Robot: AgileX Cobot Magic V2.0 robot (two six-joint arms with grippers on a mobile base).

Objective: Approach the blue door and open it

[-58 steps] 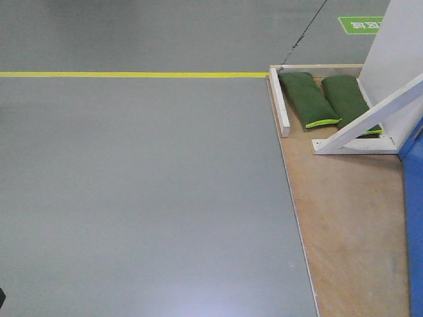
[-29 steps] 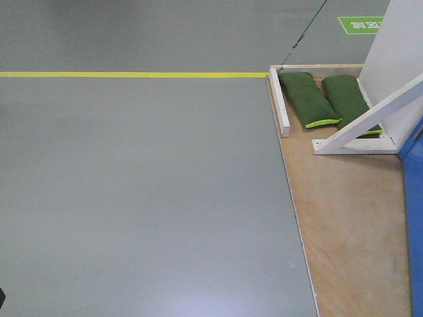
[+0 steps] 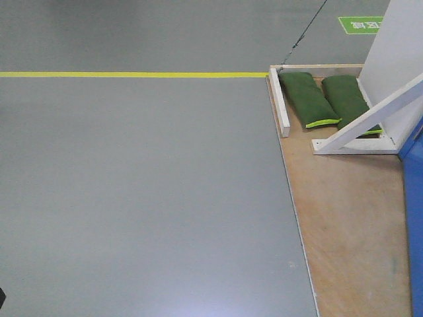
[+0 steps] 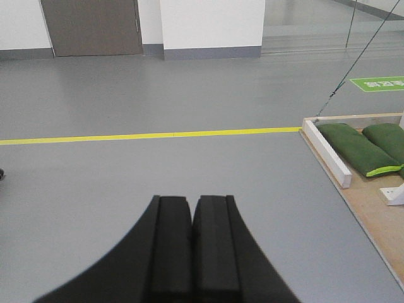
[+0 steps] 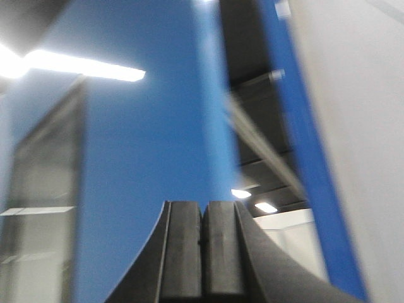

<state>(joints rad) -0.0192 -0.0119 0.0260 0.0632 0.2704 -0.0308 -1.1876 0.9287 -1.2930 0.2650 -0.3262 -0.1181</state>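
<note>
The only writing is on a green floor sign (image 3: 360,25), and its white characters are too small to read. In the left wrist view it lies far ahead and to the right of the left claw (image 4: 192,252), whose pads are pressed together on nothing. The green sandbags (image 4: 356,148) lie nearer on that side. The front view shows the blue door (image 3: 414,231) only as an edge strip. The blurred right wrist view shows it rising close beyond the right claw (image 5: 203,252), which is likewise closed and empty.

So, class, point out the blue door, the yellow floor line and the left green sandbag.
blue door (image 5: 158,145): right wrist view, glossy face.
yellow floor line (image 3: 132,74): front view, mid-stretch.
left green sandbag (image 3: 306,99): front view, its middle.
</note>
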